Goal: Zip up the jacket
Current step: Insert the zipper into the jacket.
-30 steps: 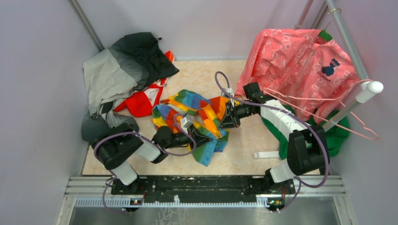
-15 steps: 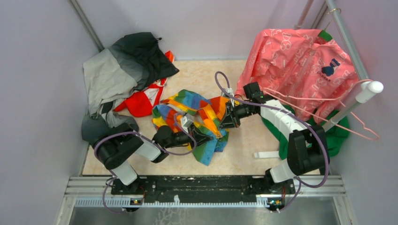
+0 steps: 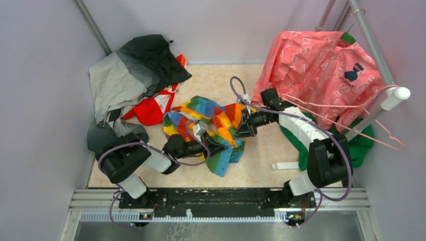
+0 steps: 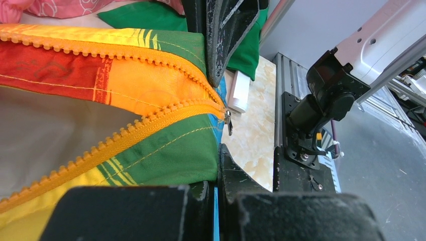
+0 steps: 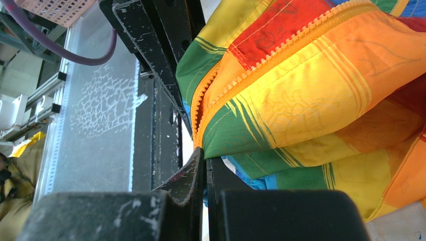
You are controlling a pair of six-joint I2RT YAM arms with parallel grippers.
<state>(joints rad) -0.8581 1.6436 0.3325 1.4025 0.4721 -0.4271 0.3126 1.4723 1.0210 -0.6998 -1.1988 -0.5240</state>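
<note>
The rainbow-striped jacket (image 3: 208, 120) lies crumpled in the middle of the table. In the left wrist view its orange zipper (image 4: 125, 138) gapes in a V, and the two tooth rows meet at the small metal slider (image 4: 227, 119) by the hem. My left gripper (image 4: 219, 153) is shut on the green and blue hem of the jacket (image 4: 166, 155) just below the slider. My right gripper (image 5: 205, 155) is shut on the same bottom corner of the jacket (image 5: 301, 100) from the other side. The two grippers (image 3: 221, 145) (image 3: 244, 131) face each other closely.
A grey-and-black jacket (image 3: 130, 75) and a red garment (image 3: 150, 108) are piled at the back left. A pink patterned garment (image 3: 321, 70) hangs on a rack at the right over green cloth (image 3: 361, 143), with a pink hanger (image 3: 387, 138) and a white bar (image 3: 285, 165) nearby.
</note>
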